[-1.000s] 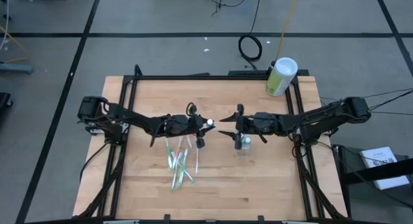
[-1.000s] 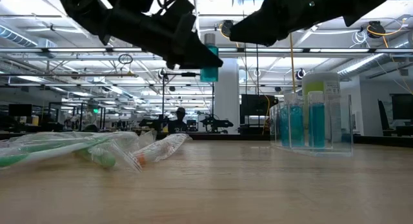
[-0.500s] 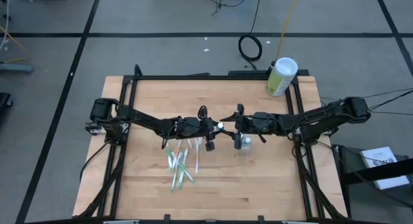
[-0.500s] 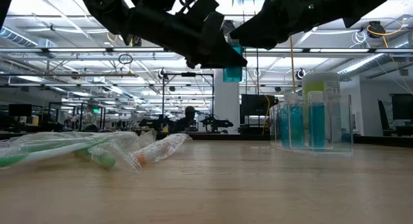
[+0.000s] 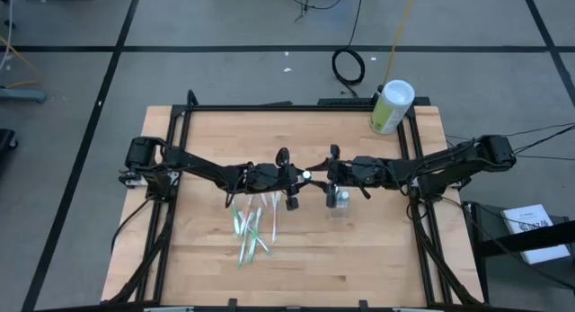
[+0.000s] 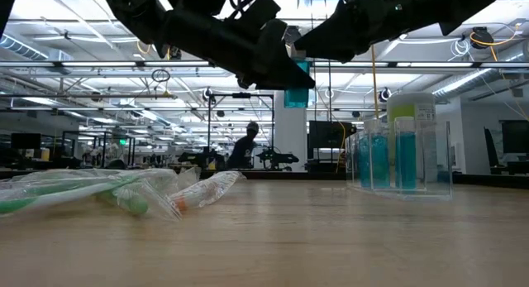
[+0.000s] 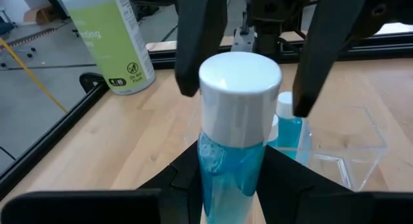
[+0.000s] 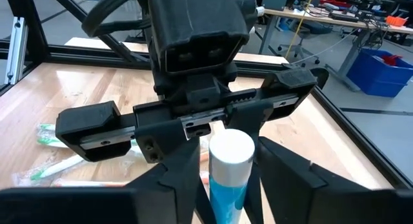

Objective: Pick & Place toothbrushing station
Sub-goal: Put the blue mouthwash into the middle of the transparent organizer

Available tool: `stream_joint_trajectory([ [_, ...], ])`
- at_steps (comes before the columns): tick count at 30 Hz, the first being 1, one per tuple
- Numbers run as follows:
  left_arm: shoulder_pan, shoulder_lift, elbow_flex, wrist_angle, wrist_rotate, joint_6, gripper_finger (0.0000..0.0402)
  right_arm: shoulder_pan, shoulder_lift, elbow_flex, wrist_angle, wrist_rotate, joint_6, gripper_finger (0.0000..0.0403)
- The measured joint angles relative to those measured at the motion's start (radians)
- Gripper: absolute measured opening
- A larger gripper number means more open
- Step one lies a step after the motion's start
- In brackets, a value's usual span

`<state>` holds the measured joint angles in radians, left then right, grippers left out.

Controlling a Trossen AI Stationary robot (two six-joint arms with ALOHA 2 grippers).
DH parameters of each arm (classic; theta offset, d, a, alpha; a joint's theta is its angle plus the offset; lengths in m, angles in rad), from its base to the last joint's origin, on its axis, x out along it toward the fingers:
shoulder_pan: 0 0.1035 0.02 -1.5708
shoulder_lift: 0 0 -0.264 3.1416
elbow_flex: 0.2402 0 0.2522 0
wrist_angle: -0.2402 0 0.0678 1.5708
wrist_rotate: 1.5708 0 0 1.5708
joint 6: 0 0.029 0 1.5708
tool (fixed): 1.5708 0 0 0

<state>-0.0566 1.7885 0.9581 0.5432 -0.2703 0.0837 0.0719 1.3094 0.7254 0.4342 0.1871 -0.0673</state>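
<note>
A small bottle of blue liquid with a white cap (image 7: 240, 79) hangs upright above the table's middle, between my two grippers. My left gripper (image 5: 300, 177) comes from the table's left and is shut on it. My right gripper (image 5: 318, 175) meets it from the right, and its fingers (image 7: 193, 43) flank the cap. On the table under my right gripper stands the clear plastic cup (image 5: 338, 204), with another blue bottle (image 7: 288, 117) in it. Wrapped toothbrushes (image 5: 252, 227) lie flat on the wood left of the middle. My left gripper pinches the bottle's blue body (image 7: 227, 166) below the cap between its two fingers, coming level from the table's left. The bottle stands upright, lifted clear of the table. My right gripper has its two fingers still apart on opposite sides of the cap, not yet closed on the bottle, coming level from the table's right.
A pale-green canister with a white lid (image 5: 392, 105) stands at the table's far right corner. The black frame rail (image 5: 180, 132) runs round the table. Bare wood lies toward the near edge (image 5: 359, 267). A person shows far off in the room (image 6: 245, 146).
My left gripper has carried the bottle toward the table's right, up to my right gripper, then stopped. The bottle stays upright and clear of the table.
</note>
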Motion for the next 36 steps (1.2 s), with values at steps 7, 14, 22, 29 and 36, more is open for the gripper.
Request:
stream_joint_trajectory([
  [7,0.000,0.000,0.000,0.001,0.000,-0.003,0.0115,-0.003,0.000,0.000,-0.005,0.000,0.000,0.0110],
  [14,0.001,0.000,-0.001,0.003,0.000,-0.003,0.0115,-0.020,0.000,0.001,-0.016,-0.005,0.014,0.0103],
  [22,0.001,0.000,-0.001,0.003,0.004,-0.001,0.0117,-0.022,-0.001,0.001,-0.019,-0.005,0.002,0.0088],
  [29,-0.009,0.000,-0.001,0.003,0.003,0.001,0.0197,-0.022,0.000,0.001,-0.024,0.028,-0.004,0.0083],
  [36,-0.018,-0.002,-0.001,0.000,-0.001,-0.009,0.0306,-0.022,-0.026,0.000,-0.040,0.049,-0.009,0.0081],
])
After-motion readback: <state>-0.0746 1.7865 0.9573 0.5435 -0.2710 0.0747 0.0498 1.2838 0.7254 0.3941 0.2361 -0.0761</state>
